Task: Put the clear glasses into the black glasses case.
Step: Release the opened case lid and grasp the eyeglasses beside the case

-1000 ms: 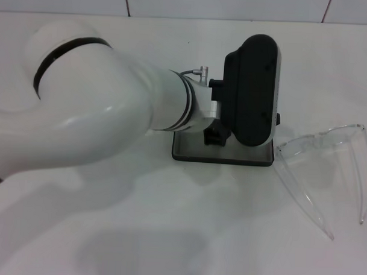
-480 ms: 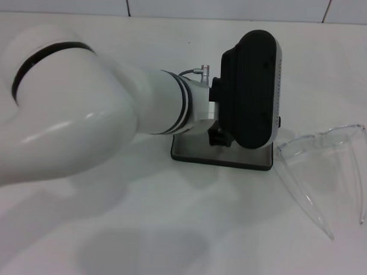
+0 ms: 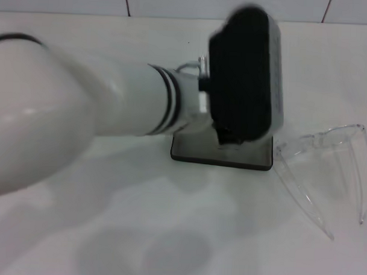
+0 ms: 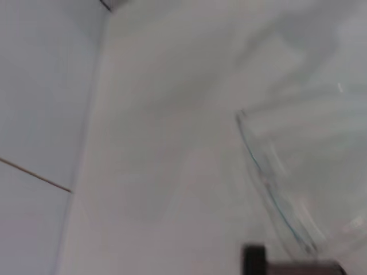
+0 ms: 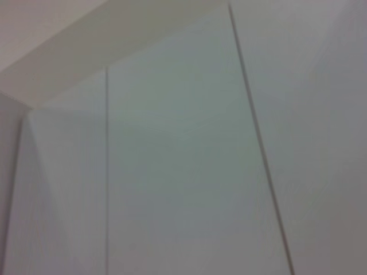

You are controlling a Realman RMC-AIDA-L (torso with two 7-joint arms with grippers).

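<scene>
one left arm point(image 3: 81, 119), white with black rings, reaches in from the left edge across the middle of the white table point(image 3: 168, 233). one left gripper point(image 3: 232, 138) sits at its end, under a large black housing that hides most of it; cannot tell whether its fingers are spread or closed. one black glasses case point(image 3: 222, 152) lies directly below that housing, open, with only the near strip of its grey-lined tray and dark rim showing; cannot tell whether the gripper touches it. one pair of clear glasses point(image 3: 318, 154) lies on the table just to the right of the case, outside it, the lens towards the far side and two clear arms pointing towards the near edge. the left wrist view shows the same curved clear lens point(image 4: 275, 195) on the table. the right gripper shows in no view; the right wrist view shows only pale wall panels point(image 5: 183, 172).
</scene>
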